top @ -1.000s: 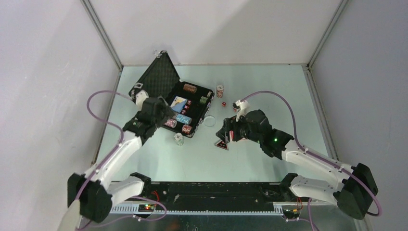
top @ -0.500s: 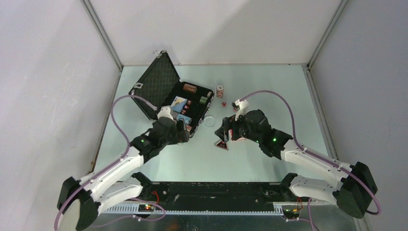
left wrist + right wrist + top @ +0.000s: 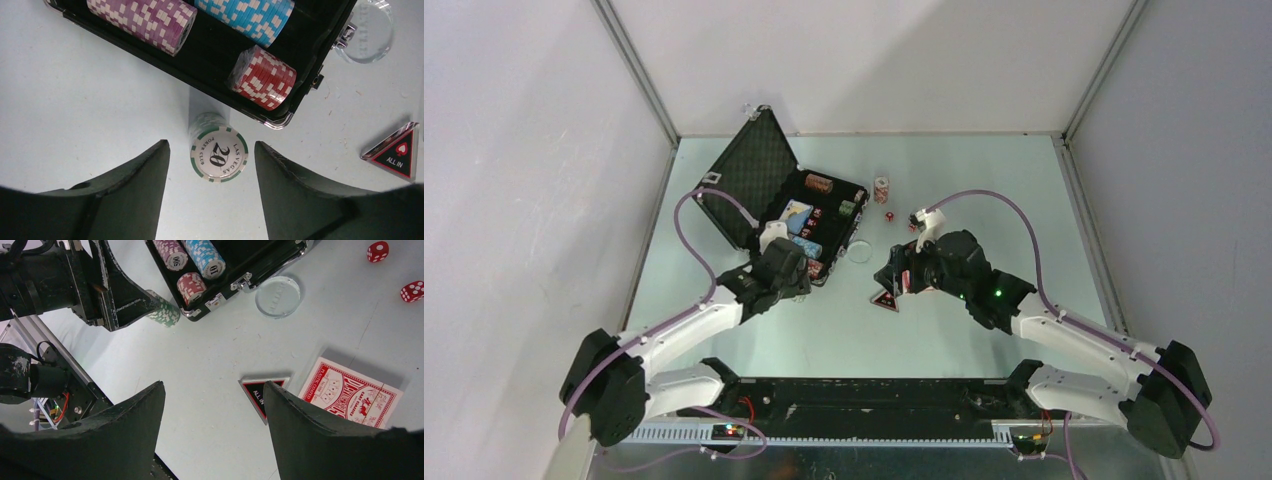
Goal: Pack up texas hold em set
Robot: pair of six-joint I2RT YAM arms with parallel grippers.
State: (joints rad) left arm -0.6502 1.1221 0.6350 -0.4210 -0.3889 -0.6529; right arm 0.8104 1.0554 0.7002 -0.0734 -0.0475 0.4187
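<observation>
The black briefcase [image 3: 749,178] lies open at back left, with purple [image 3: 145,20], blue [image 3: 250,17] and red [image 3: 262,77] chip stacks and a blue card deck [image 3: 796,212] inside. A green chip stack [image 3: 218,154] stands on the table just in front of the case. My left gripper [image 3: 210,145] is open, with a finger on either side of the stack and not touching it. My right gripper [image 3: 214,385] is open and empty over the table, with the black-red triangle [image 3: 261,392] and the red card deck [image 3: 350,390] by its right finger.
A clear round disc [image 3: 860,250] lies right of the case. Two red dice [image 3: 377,251] [image 3: 412,291] lie beyond the deck. Another chip stack [image 3: 881,189] stands behind them. The left gripper [image 3: 115,285] shows in the right wrist view by the case corner.
My left arm has swung from over the case towards the near side and come down around the green stack. My right arm has hardly moved.
</observation>
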